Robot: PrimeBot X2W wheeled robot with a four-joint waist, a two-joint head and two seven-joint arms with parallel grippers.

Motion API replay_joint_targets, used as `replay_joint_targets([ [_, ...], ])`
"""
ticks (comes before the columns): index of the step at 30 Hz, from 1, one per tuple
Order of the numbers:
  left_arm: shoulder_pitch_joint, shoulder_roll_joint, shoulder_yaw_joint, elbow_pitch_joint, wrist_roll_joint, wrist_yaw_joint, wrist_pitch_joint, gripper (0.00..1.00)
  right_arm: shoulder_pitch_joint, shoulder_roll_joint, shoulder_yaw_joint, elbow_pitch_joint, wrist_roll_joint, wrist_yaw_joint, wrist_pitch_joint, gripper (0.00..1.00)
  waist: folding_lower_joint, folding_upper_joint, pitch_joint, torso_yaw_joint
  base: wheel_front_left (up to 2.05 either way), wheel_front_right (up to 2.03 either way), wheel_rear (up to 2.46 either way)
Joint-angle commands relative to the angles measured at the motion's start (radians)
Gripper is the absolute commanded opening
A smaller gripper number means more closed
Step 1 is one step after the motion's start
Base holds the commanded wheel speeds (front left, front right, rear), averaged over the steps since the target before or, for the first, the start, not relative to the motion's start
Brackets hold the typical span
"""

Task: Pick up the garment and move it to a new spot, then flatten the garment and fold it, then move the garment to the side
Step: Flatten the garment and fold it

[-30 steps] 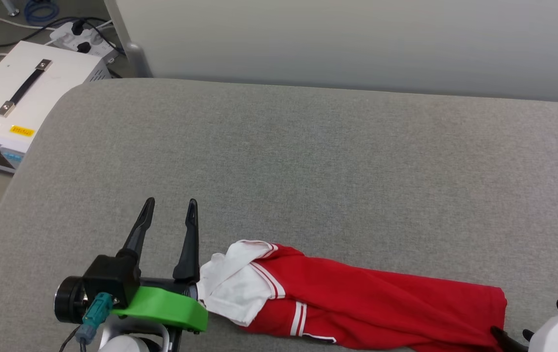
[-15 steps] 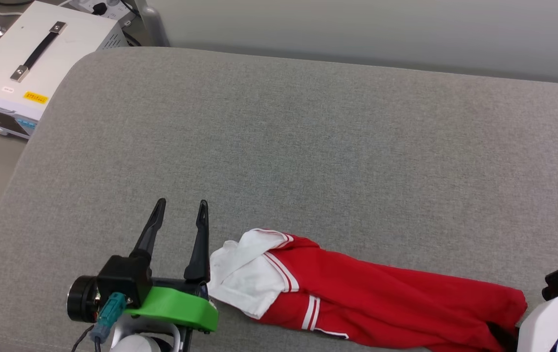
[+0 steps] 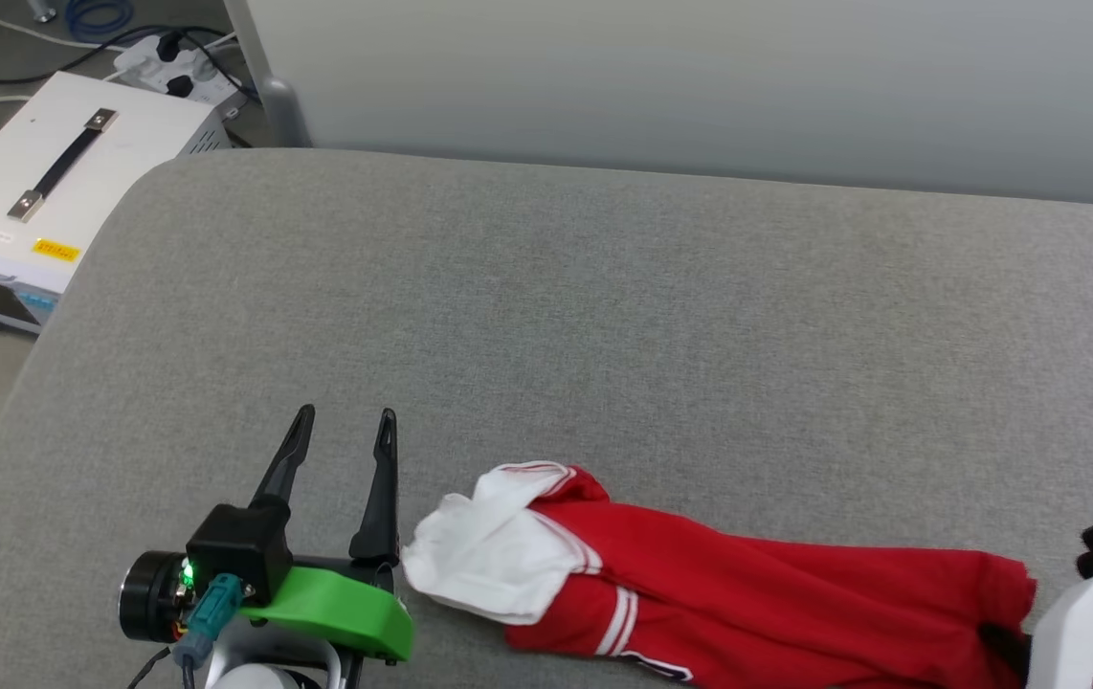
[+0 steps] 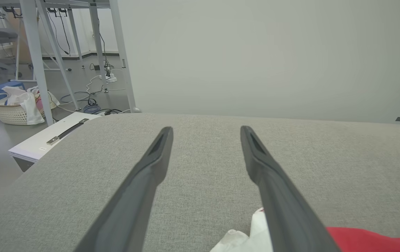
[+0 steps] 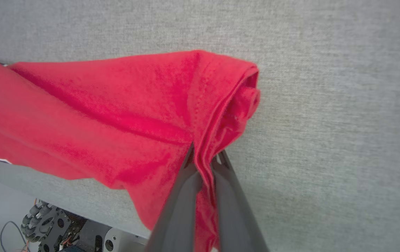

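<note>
The garment [image 3: 747,593], a red shirt with a white sleeve and striped trim, lies bunched in a long roll near the front edge of the grey cushion [image 3: 604,316]. In the right wrist view my right gripper [image 5: 204,157] is shut on the garment's [image 5: 116,105] red hem end, cloth pinched between the two dark fingers. A dark finger of the right gripper shows in the head view left of its white wrist. My left gripper [image 3: 344,421] stands open just left of the white sleeve, with nothing between its fingers [image 4: 158,154]. The sleeve's edge [image 4: 252,234] shows beside the left gripper's right finger.
A white box with a black handle [image 3: 39,191] sits on the floor off the cushion's left end, with cables and a power strip [image 3: 164,67] behind it. A pale wall panel [image 3: 700,86] runs behind the cushion. A wheeled base [image 5: 46,224] shows below the cushion's front edge.
The right gripper's jaws have closed on the red hem end. The head camera has shifted between frames. The garment's right end has been drawn slightly taut; the left gripper stays open.
</note>
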Motion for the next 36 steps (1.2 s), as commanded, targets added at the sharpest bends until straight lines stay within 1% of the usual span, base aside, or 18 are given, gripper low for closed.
replay_joint_targets([
  [1, 0.011, 0.007, 0.000, -0.007, 0.000, 0.004, 0.007, 1.00, 0.004, -0.017, -0.030, -0.008, -0.012, -0.001, 0.010, 0.00, 0.0000, 0.0000, -0.023, -0.026, 0.00, 0.00, 0.00],
  [9, 0.025, 0.011, -0.013, -0.019, 0.002, 0.012, 0.021, 1.00, 0.052, -0.047, -0.239, -0.023, -0.031, -0.001, 0.073, 0.00, 0.0000, 0.0000, -0.044, -0.057, 0.00, 0.00, 0.00],
  [11, 0.027, 0.011, -0.015, -0.020, 0.001, 0.013, 0.023, 1.00, 0.061, -0.046, -0.279, -0.025, -0.033, -0.001, 0.086, 0.00, 0.0000, 0.0000, -0.048, -0.061, 0.00, 0.00, 0.00],
  [14, 0.030, 0.014, -0.015, -0.022, 0.000, 0.016, 0.025, 1.00, 0.060, -0.031, -0.306, -0.033, -0.025, -0.001, 0.105, 0.00, 0.0000, 0.0000, -0.052, -0.065, 0.00, 0.00, 0.00],
  [17, 0.029, 0.015, -0.015, -0.023, -0.002, 0.016, 0.026, 1.00, 0.027, 0.036, -0.332, -0.037, 0.063, -0.001, 0.155, 0.00, 0.0000, 0.0000, -0.057, -0.066, 0.00, 0.00, 0.00],
  [19, 0.027, 0.016, -0.017, -0.023, -0.002, 0.015, 0.028, 1.00, -0.002, 0.094, -0.347, -0.042, 0.152, -0.001, 0.211, 0.00, 0.0000, 0.0000, -0.061, -0.064, 0.00, 0.00, 0.00],
  [22, 0.024, 0.016, -0.021, -0.023, -0.003, 0.013, 0.030, 1.00, -0.034, 0.164, -0.355, -0.065, 0.260, -0.001, 0.288, 0.00, 0.0000, 0.0000, -0.066, -0.056, 0.00, 0.00, 0.00],
  [23, 0.023, 0.016, -0.022, -0.023, -0.003, 0.012, 0.030, 1.00, -0.048, 0.192, -0.358, -0.073, 0.317, -0.001, 0.321, 0.00, 0.0000, 0.0000, -0.067, -0.053, 0.00, 0.00, 0.00],
  [25, 0.020, 0.016, -0.024, -0.023, -0.003, 0.011, 0.032, 1.00, -0.067, 0.223, -0.355, -0.084, 0.404, -0.001, 0.374, 0.00, 0.0000, 0.0000, -0.066, -0.044, 0.00, 0.00, 0.00],
  [27, 0.017, 0.015, -0.025, -0.024, -0.004, 0.011, 0.032, 1.00, -0.085, 0.240, -0.340, -0.092, 0.481, -0.001, 0.409, 0.00, 0.0000, 0.0000, -0.065, -0.036, 0.00, 0.00, 0.00],
  [30, 0.011, 0.012, -0.028, -0.024, -0.004, 0.009, 0.032, 1.00, -0.102, 0.249, -0.289, -0.086, 0.565, -0.001, 0.434, 0.00, 0.0000, 0.0000, -0.060, -0.020, 0.00, 0.00, 0.00],
  [33, 0.001, 0.008, -0.030, -0.023, -0.004, 0.006, 0.030, 1.00, -0.114, 0.250, -0.182, -0.070, 0.658, -0.001, 0.405, 0.00, 0.0000, 0.0000, -0.049, -0.002, 0.00, 0.00, 0.00],
  [36, -0.010, 0.004, -0.032, -0.021, -0.003, 0.003, 0.028, 1.00, -0.129, 0.250, -0.068, -0.055, 0.706, -0.001, 0.366, 0.00, 0.0000, 0.0000, -0.034, 0.017, 0.00, 0.00, 0.00],
])
